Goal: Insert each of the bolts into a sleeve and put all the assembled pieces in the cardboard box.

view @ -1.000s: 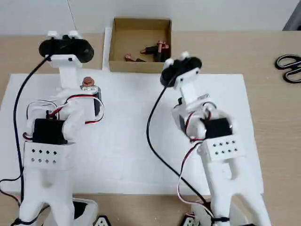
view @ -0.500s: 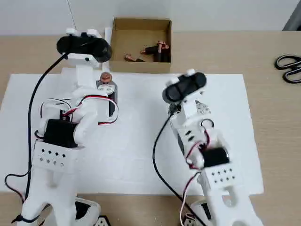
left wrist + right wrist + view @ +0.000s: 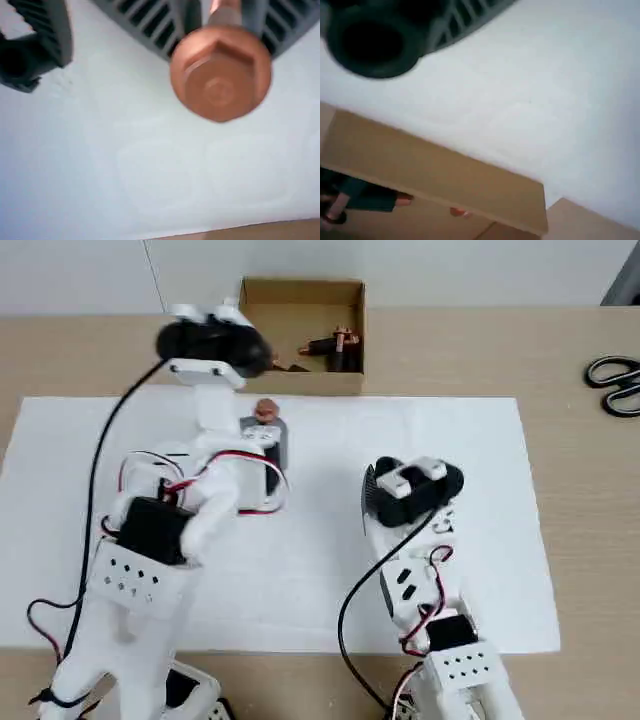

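Counter's (image 3: 560, 350) far edge: left hand (image 3: 270, 438) grips a bolt (image 3: 220, 75) near the box (image 3: 300, 383) (for inserting into a sleeve, likely); right hand's (image 3: 420, 30) state unclear.

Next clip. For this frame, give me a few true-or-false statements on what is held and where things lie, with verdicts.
1. The left gripper is shut on a copper-headed bolt. True.
2. The cardboard box is empty. False: assembled pieces already lie in it.
3. The held bolt is over the white sheet. True.
4. The scissors lie on the white sheet. False: they lie on the bare table, beyond the sheet's right edge.
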Controlling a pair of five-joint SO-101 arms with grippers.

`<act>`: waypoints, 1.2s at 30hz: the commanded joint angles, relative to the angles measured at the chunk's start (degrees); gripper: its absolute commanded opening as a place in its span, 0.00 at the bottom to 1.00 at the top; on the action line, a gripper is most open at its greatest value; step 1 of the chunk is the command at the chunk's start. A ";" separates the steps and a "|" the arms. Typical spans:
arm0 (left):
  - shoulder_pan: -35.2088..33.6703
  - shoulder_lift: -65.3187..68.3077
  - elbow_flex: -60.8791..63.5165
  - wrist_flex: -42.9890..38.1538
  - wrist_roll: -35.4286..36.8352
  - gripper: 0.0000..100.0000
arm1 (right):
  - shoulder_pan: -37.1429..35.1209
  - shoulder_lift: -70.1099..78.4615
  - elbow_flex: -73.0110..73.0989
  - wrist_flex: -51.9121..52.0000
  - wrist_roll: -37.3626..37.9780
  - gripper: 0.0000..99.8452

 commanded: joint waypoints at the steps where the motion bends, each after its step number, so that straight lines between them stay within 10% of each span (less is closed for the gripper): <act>1: 1.41 -1.93 -0.57 -1.85 0.35 0.01 | -1.54 -3.56 1.41 -3.56 -0.62 0.00; 36: 4.75 -2.20 -2.42 -10.99 0.35 0.01 | -9.63 -10.24 1.58 6.81 -0.62 0.01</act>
